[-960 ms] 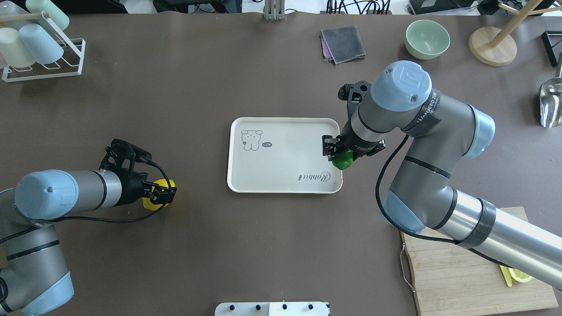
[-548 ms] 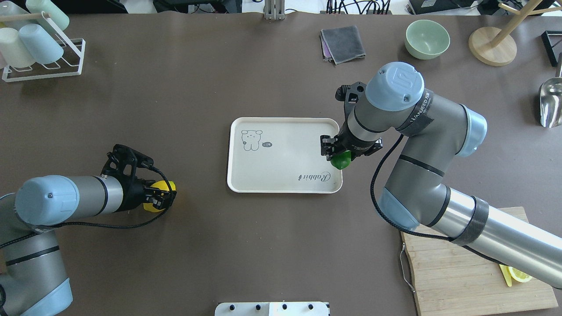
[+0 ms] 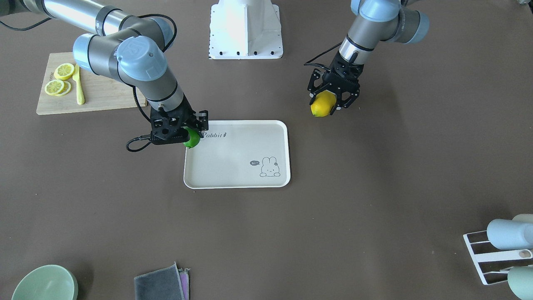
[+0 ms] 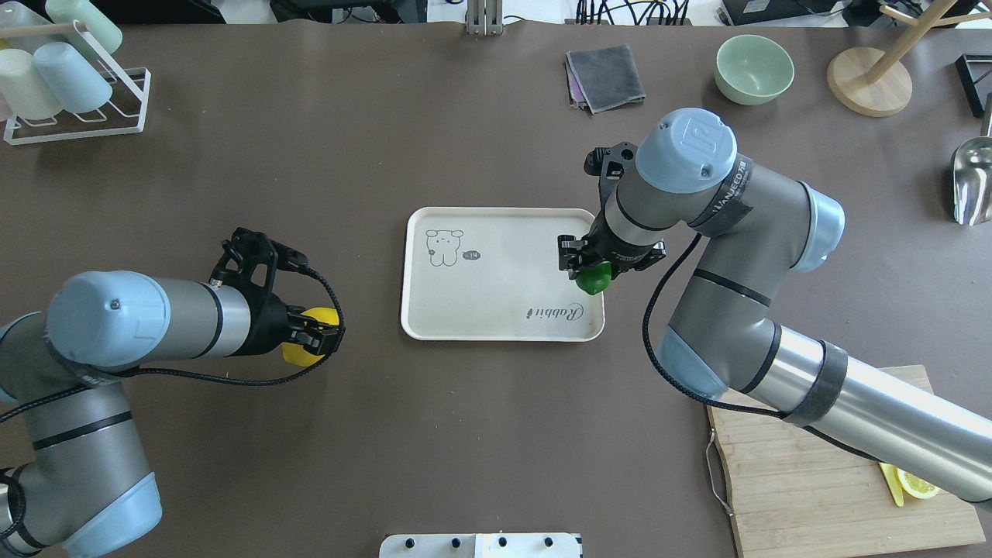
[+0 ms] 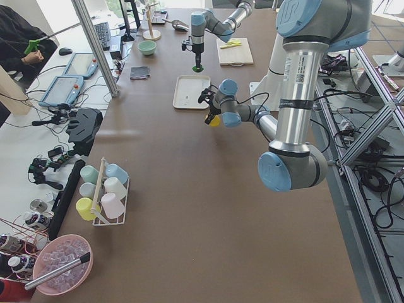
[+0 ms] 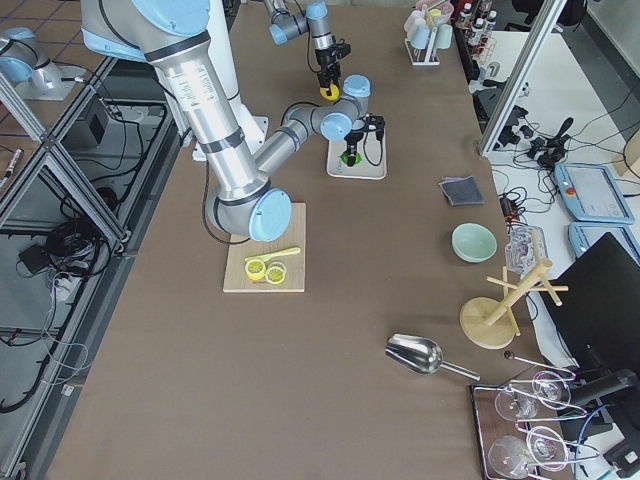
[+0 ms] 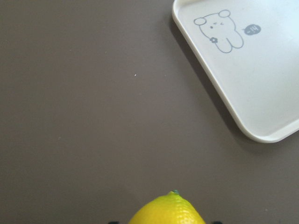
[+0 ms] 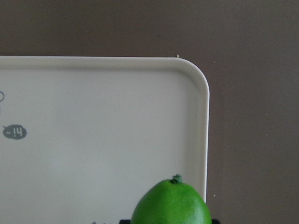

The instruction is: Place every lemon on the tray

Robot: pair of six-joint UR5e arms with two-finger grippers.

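Observation:
The cream tray [image 4: 496, 310] [image 3: 233, 179] lies mid-table. My right gripper [image 4: 587, 267] [image 3: 187, 135] is shut on the green lemon [image 4: 594, 279] [image 3: 191, 139] and holds it over the tray's right edge; the right wrist view shows the green lemon [image 8: 172, 205] above the tray's corner [image 8: 201, 88]. My left gripper [image 4: 314, 335] [image 3: 329, 102] is shut on the yellow lemon [image 4: 304, 350] [image 3: 321, 104], above the table left of the tray. The left wrist view shows the yellow lemon [image 7: 167, 211] with the tray [image 7: 261, 126] ahead to the right.
A wooden cutting board [image 4: 821, 496] with lemon slices [image 4: 918, 486] sits front right. A green bowl [image 4: 753, 68], a grey cloth [image 4: 606, 77], a wooden stand [image 4: 868, 81] and a metal scoop [image 4: 973, 178] lie at the back right. A cup rack [image 4: 70, 77] stands back left.
My left gripper has carried the yellow lemon to the right, nearer the tray. My right gripper has moved slightly left with the green lemon, further over the tray's edge.

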